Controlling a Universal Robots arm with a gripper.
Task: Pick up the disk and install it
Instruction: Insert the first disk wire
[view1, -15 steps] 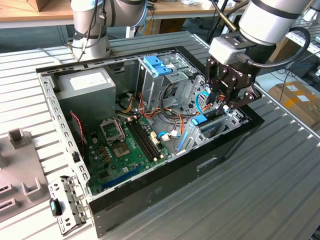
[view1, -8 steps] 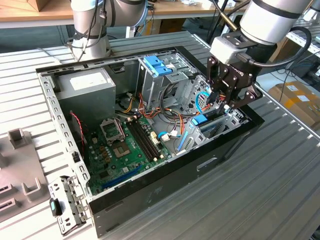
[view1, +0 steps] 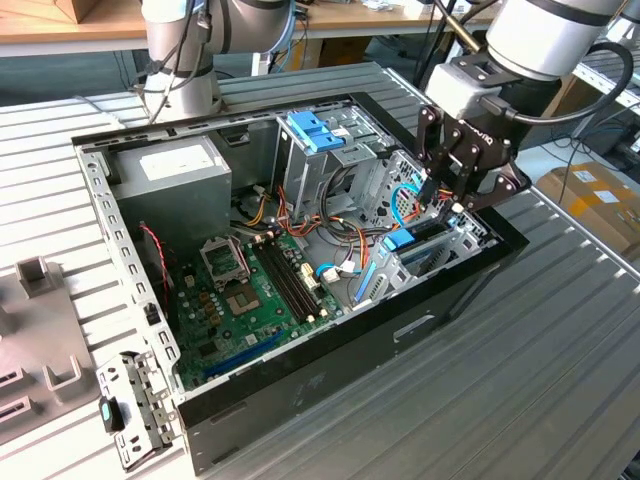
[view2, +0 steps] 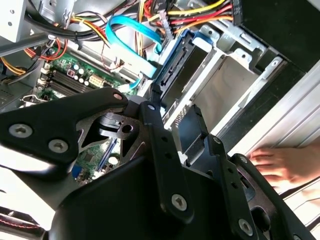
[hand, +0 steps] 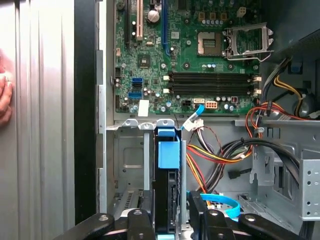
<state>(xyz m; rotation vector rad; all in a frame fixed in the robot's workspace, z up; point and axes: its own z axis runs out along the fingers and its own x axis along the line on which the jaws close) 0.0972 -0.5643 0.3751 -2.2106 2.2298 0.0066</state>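
You're on the install step: the disk (hand: 168, 200) stands on edge in the drive bay (hand: 127, 165), just below the gripper (hand: 170, 222). Whether the gripper is clamping it, you can't tell. Seating it likely calls for a straight, square push.

A ribbed grey metal table (view1: 560, 330) carries an open computer case (view1: 330, 390), set near its middle and skewed to its edges. Grey blocks (view1: 62, 375) stand toward the edge at the exterior view's left, and a small metal bracket (view1: 135, 405) lies just beside the case's near corner. The arm's base (view1: 180, 90) stands at the far edge. In the first wrist view a hand (hand: 4, 95) lies on the slats near the case's black wall.
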